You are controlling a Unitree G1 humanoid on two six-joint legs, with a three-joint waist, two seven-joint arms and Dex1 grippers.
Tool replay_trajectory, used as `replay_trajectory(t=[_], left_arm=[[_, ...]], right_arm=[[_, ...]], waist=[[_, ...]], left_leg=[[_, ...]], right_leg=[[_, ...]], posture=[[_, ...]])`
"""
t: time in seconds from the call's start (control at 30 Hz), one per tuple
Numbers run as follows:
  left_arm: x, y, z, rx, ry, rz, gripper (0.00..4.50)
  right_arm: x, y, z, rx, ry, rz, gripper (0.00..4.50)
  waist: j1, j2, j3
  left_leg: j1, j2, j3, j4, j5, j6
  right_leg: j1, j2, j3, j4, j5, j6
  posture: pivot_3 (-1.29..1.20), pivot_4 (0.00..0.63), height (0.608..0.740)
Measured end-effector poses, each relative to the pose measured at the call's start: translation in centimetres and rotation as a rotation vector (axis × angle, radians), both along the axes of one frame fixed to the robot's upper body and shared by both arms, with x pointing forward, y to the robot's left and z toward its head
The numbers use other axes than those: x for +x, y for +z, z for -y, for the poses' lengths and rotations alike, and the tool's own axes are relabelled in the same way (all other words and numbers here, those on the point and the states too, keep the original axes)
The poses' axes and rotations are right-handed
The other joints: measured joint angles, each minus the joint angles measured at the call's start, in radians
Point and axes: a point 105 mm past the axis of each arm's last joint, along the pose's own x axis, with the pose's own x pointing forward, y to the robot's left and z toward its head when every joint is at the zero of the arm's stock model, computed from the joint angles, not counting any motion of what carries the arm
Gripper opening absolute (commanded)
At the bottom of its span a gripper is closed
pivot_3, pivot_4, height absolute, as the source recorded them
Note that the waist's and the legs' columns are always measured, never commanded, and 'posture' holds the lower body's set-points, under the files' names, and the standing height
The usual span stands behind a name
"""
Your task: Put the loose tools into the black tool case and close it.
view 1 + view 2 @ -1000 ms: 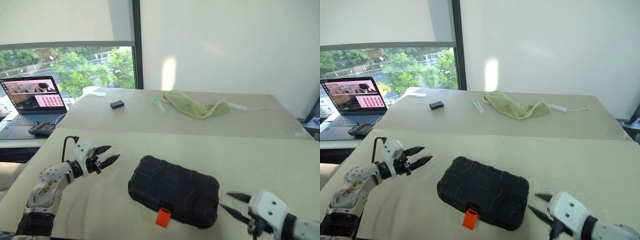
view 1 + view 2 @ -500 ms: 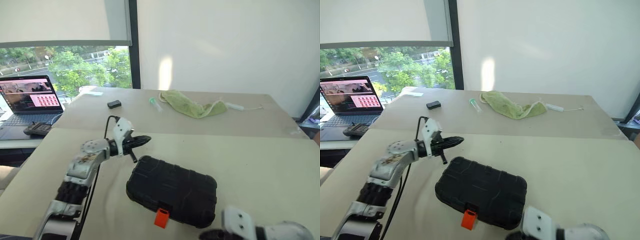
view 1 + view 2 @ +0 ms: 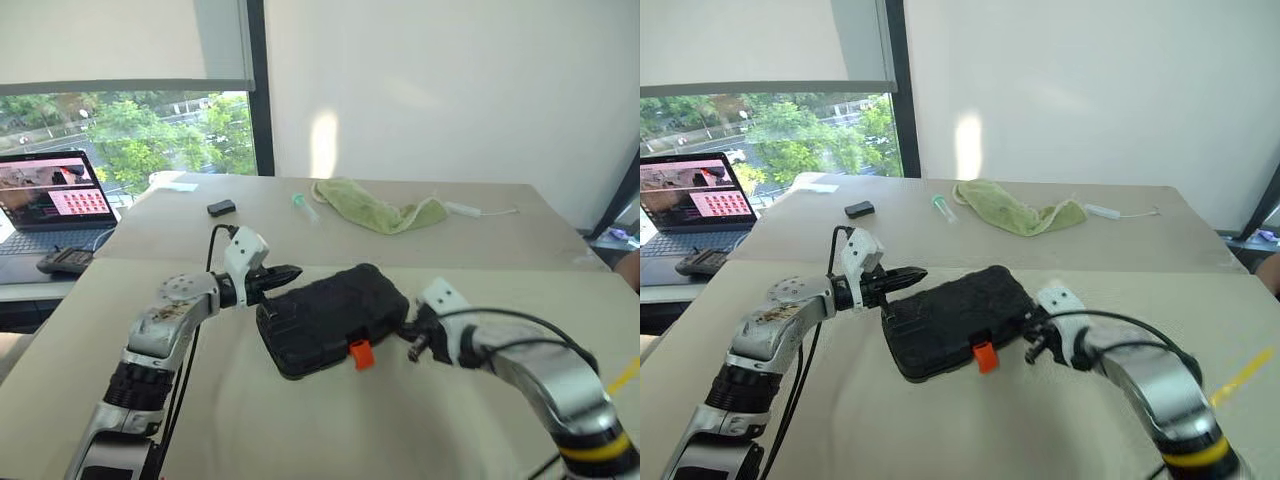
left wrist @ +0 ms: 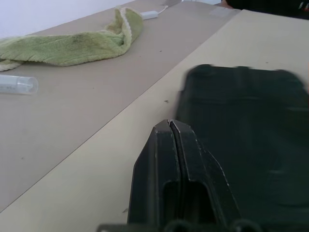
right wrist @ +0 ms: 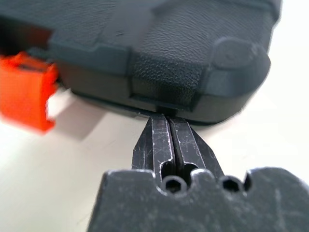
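Note:
The black tool case (image 3: pixel 325 312) lies with its lid down on the beige table (image 3: pixel 300 430). Its orange latch (image 3: pixel 360 353) sticks out from the near edge. My left gripper (image 3: pixel 293 272) is shut with nothing in it, its tips at the case's far left corner (image 4: pixel 231 121). My right gripper (image 3: pixel 406 330) is also shut and empty. In the right wrist view its tips (image 5: pixel 164 117) press against the seam under the case's right end, beside the latch (image 5: pixel 26 92). The loose tools are out of view.
On the far table lie a green cloth (image 3: pixel 375 210), a clear tube (image 3: pixel 303 207), a small black box (image 3: pixel 221 208) and a white cabled item (image 3: pixel 465 210). An open laptop (image 3: pixel 50 200) stands on a side desk at the left.
Both grippers have shut. The left one swung right to the case's far corner. The right arm came forward to the case's right end. The case has slid away and turned.

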Motion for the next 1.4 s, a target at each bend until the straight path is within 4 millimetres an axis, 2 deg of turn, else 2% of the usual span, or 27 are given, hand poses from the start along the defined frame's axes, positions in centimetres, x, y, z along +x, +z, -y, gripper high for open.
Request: replay_trajectory(t=[0.07,0.13,0.2,0.23,0.27,0.33,0.4,0.43,0.47,0.57,0.67,0.73,0.9,1.23,1.37,1.4], left_arm=[[-0.2,0.3,0.0,-0.022,-0.014,-0.013,0.06],[-0.8,0.3,0.0,-0.028,-0.060,-0.040,0.59],[-1.7,0.5,-0.4,-0.028,-0.126,-0.090,1.17],[-2.1,0.6,-0.5,-0.030,-0.156,-0.108,1.71],[-2.3,0.6,-0.6,-0.024,-0.179,-0.117,1.98],[-2.9,0.3,-0.8,0.022,-0.234,-0.135,2.85],[-3.3,-0.6,-0.3,0.064,-0.289,-0.152,3.50],[-3.5,-1.1,0.0,0.077,-0.310,-0.163,4.00],[-3.7,-1.8,0.6,0.091,-0.341,-0.181,4.35],[-3.9,-3.6,0.8,0.182,-0.378,-0.182,4.35],[-3.7,-4.2,0.7,0.273,-0.404,-0.114,4.35],[-3.7,-4.4,0.6,0.276,-0.413,-0.112,4.35],[-3.9,-4.5,0.7,0.274,-0.425,-0.111,4.35],[-4.0,-4.6,0.6,0.269,-0.426,-0.104,4.35],[-4.1,-4.6,0.6,0.269,-0.427,-0.101,4.42],[-4.1,-4.6,0.6,0.268,-0.427,-0.098,4.42]], right_arm=[[1.6,0.2,-0.9,-0.005,0.006,0.042,0.00],[1.9,0.2,-1.1,-0.018,0.037,0.065,0.00],[1.2,0.1,-0.5,-0.014,0.065,0.056,0.58],[0.6,-0.2,0.1,-0.012,0.073,0.038,0.94],[-0.1,-0.2,0.4,0.002,0.085,0.022,1.17],[-2.3,0.6,1.0,0.069,0.132,-0.006,1.94],[-4.2,2.3,0.3,0.172,0.181,0.005,2.49],[-4.7,2.9,-0.1,0.205,0.203,0.008,2.91],[-5.7,3.2,-0.8,0.238,0.236,-0.007,2.98],[-6.5,1.4,-1.9,0.245,0.227,-0.057,2.98],[-5.9,-0.9,-3.3,0.270,0.147,-0.098,2.98],[-5.4,-1.7,-3.2,0.232,0.108,-0.100,2.98],[-4.2,-2.0,-3.0,0.216,0.021,-0.064,2.98],[-3.9,-1.8,-4.0,0.232,0.029,-0.039,2.98],[-3.8,-1.7,-4.1,0.236,0.034,-0.039,1.99],[-3.8,-1.8,-4.2,0.236,0.036,-0.042,1.59]], waist=[[-0.007,0.000,0.000],[-0.008,0.000,0.000],[-0.007,0.000,0.000],[-0.003,0.000,0.000],[0.001,0.001,0.000],[0.011,0.002,0.001],[0.012,0.002,0.001],[0.011,0.002,0.001],[0.011,0.002,0.001],[0.009,0.002,0.001],[0.008,0.005,0.000],[0.009,0.006,-0.001],[0.009,0.008,-0.002],[0.009,0.009,-0.003],[0.009,0.009,-0.003],[0.009,0.009,-0.003]], left_leg=[[0.000,0.000,0.000,-0.001,0.000,0.000],[0.000,0.000,0.000,-0.001,0.000,0.000],[-0.001,0.000,0.000,-0.001,0.000,0.000],[-0.002,0.000,0.000,-0.001,0.000,0.000],[-0.002,0.000,0.000,-0.001,0.000,0.001],[-0.005,-0.001,0.000,-0.001,0.000,-0.001],[-0.005,-0.001,0.000,-0.001,0.000,0.000],[-0.005,-0.001,0.000,-0.001,-0.001,0.001],[-0.005,-0.001,0.000,0.000,-0.002,0.003],[-0.002,-0.001,0.001,0.000,-0.004,0.006],[0.000,-0.001,0.002,-0.001,-0.003,0.005],[0.001,-0.001,0.002,-0.001,-0.003,0.004],[0.001,-0.001,0.002,-0.001,-0.003,0.004],[0.001,-0.001,0.002,-0.001,-0.003,0.004],[0.001,-0.001,0.002,-0.001,-0.003,0.004],[0.002,-0.001,0.002,-0.001,-0.003,0.004]], right_leg=[[0.000,0.000,0.000,0.000,0.000,0.000],[0.000,0.000,0.000,0.001,0.000,0.000],[-0.001,0.000,-0.001,0.001,0.000,0.001],[-0.001,-0.001,-0.001,0.000,-0.001,0.002],[-0.001,-0.001,-0.001,0.000,-0.001,0.002],[-0.002,-0.001,-0.001,-0.001,-0.001,0.003],[-0.001,-0.001,-0.002,-0.001,-0.001,0.003],[0.000,-0.001,-0.002,-0.002,-0.001,0.004],[0.001,-0.001,-0.001,-0.002,0.000,0.005],[0.001,-0.002,0.000,-0.004,0.000,0.004],[0.001,-0.002,0.001,-0.002,-0.001,0.003],[0.002,-0.002,0.001,-0.001,-0.001,0.003],[0.002,-0.002,0.001,-0.001,-0.001,0.003],[0.002,-0.001,0.000,-0.001,-0.001,0.003],[0.002,-0.001,0.001,-0.001,-0.001,0.003],[0.002,-0.001,0.001,-0.001,-0.001,0.003]], posture=[[0.00,0.150,0.740],[0.00,0.150,0.740],[0.00,0.150,0.740],[0.00,0.150,0.740],[0.00,0.150,0.740],[0.00,0.150,0.740],[0.00,0.150,0.740],[0.00,0.150,0.740],[0.00,0.150,0.740],[0.00,0.150,0.740],[0.00,0.150,0.740],[0.00,0.150,0.740],[0.00,0.150,0.740],[0.00,0.150,0.740],[0.00,0.150,0.740],[0.00,0.150,0.740]])
